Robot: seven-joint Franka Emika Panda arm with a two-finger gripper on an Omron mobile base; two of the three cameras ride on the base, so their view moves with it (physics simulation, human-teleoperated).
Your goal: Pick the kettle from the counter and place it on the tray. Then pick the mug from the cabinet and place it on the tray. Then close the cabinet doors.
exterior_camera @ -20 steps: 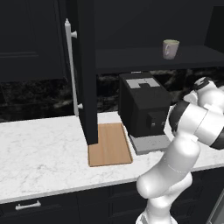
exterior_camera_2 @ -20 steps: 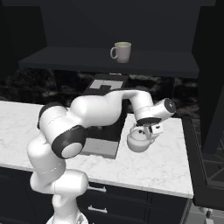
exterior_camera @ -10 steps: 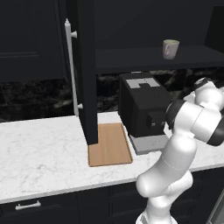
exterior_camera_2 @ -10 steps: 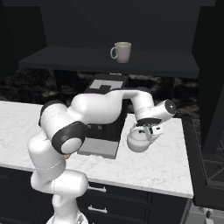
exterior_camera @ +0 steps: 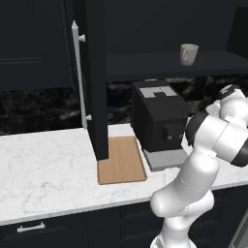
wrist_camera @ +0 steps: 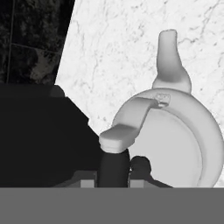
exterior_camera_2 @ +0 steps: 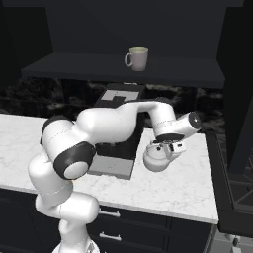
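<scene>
A white marble counter [exterior_camera: 48, 160] with faint grey veins is running across the lower half of the left base view, under dark, near-black cabinetry. A flat rectangular light-brown wooden tray [exterior_camera: 121, 160] is lying at the centre, below an open cabinet door [exterior_camera: 96, 77] whose long silver bar handle [exterior_camera: 77, 72] is standing upright at upper left. Right of the tray a black boxy coffee machine [exterior_camera: 157, 116] is sitting, and a pale grey-green mug [exterior_camera: 188, 54] is standing on the cabinet [exterior_camera: 169, 65] shelf at upper right. The glossy white arm is filling the lower right. In the right base view the mug [exterior_camera_2: 138, 58] is sitting at top centre, and the arm is arching over the coffee machine [exterior_camera_2: 116, 143] to the gripper [exterior_camera_2: 167, 147], which is at the handle of the squat, rounded white-silver kettle [exterior_camera_2: 154, 160] standing on the counter [exterior_camera_2: 173, 188] right of centre; how far the jaws are apart I cannot tell here. In the hand view the kettle [wrist_camera: 183, 144] is filling the lower right, smooth and domed, spout pointing up the frame, and the dark fingertips [wrist_camera: 113, 168] at bottom centre are standing narrow, right at the end of its arched handle [wrist_camera: 131, 122]; whether they are already clamping it I cannot tell.
</scene>
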